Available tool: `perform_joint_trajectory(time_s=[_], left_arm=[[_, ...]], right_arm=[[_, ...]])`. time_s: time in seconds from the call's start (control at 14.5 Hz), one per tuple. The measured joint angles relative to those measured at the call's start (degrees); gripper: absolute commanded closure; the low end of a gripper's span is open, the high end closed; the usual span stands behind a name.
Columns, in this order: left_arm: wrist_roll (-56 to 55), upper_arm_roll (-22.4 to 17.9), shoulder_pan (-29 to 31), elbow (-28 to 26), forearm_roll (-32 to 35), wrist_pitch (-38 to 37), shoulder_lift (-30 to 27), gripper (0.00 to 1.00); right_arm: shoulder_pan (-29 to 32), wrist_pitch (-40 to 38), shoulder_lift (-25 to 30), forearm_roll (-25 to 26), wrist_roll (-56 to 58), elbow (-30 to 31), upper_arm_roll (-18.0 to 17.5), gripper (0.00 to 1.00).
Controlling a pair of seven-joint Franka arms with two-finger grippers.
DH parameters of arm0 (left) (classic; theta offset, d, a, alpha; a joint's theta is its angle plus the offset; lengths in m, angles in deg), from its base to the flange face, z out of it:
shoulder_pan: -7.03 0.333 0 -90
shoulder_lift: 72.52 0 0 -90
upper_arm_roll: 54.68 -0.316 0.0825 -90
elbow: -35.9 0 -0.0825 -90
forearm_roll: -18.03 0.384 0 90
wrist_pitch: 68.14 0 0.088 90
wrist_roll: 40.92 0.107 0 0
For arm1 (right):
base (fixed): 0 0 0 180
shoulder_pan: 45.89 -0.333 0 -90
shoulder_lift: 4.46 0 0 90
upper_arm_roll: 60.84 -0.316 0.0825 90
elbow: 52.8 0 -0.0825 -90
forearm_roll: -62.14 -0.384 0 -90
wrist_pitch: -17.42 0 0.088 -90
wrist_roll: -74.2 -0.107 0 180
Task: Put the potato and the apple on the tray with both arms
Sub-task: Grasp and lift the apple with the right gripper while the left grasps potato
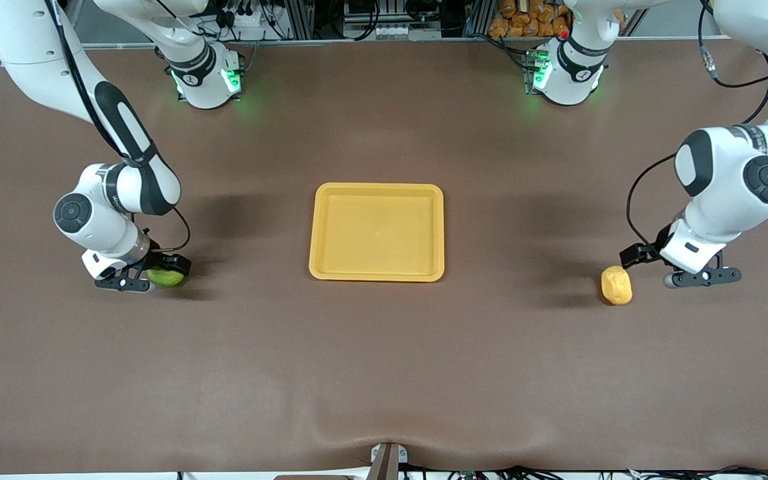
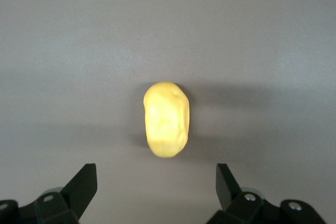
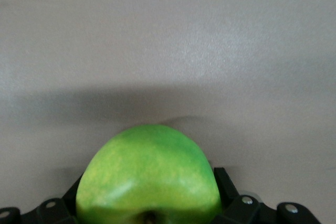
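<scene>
The lumpy oblong yellow potato (image 1: pixel 616 285) lies on the brown table at the frame's lower right, beside the left gripper (image 1: pixel 702 277). The left wrist view shows those black fingers (image 2: pixel 81 186) spread wide, the potato (image 2: pixel 166 119) untouched. At middle left, the right gripper (image 1: pixel 147 280) is starting to close on the round green apple (image 1: pixel 167 277); its stem dimple appears only in the right wrist view (image 3: pixel 148 179). The shallow yellow-orange plastic tray (image 1: pixel 377 273) sits at centre.

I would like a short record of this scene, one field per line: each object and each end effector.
apple: on the table toward the right arm's end, between the fingers
right end effector: starting to close on the apple
potato: on the table toward the left arm's end, untouched
left end effector: open, beside the potato
tray: mid-table, holds nothing
</scene>
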Motion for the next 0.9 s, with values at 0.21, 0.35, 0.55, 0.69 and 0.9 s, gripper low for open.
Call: perform_joint_trajectory(time_s=[0.21, 0.35, 0.55, 0.69, 0.9], left_arm=[[-0.15, 0.02, -0.02, 0.24, 0.00, 3.05, 2.76, 0.00], [-0.18, 0.02, -0.02, 0.31, 0.00, 5.33, 4.82, 0.00], [-0.19, 0.02, -0.01, 0.57, 0.00, 7.36, 7.58, 0.00], [-0.19, 0.02, -0.01, 0.91, 0.00, 8.04, 9.22, 0.00], [-0.19, 0.01, 0.03, 1.42, 0.00, 8.36, 10.74, 0.00]], right_arm=[[-0.07, -0.21, 0.53, 0.00, -0.02, -1.37, -0.07, 0.53], [-0.52, -3.51, 1.83, 0.00, -0.41, -2.08, -0.34, 0.53], [-3.57, -14.07, 4.85, -0.01, -6.07, -3.95, -0.62, 0.48], [-7.11, -22.48, 6.48, -0.12, -12.05, -6.51, -0.90, 0.49], [-13.61, -30.23, 7.48, -1.65, -21.66, -10.39, -1.42, 0.49]])
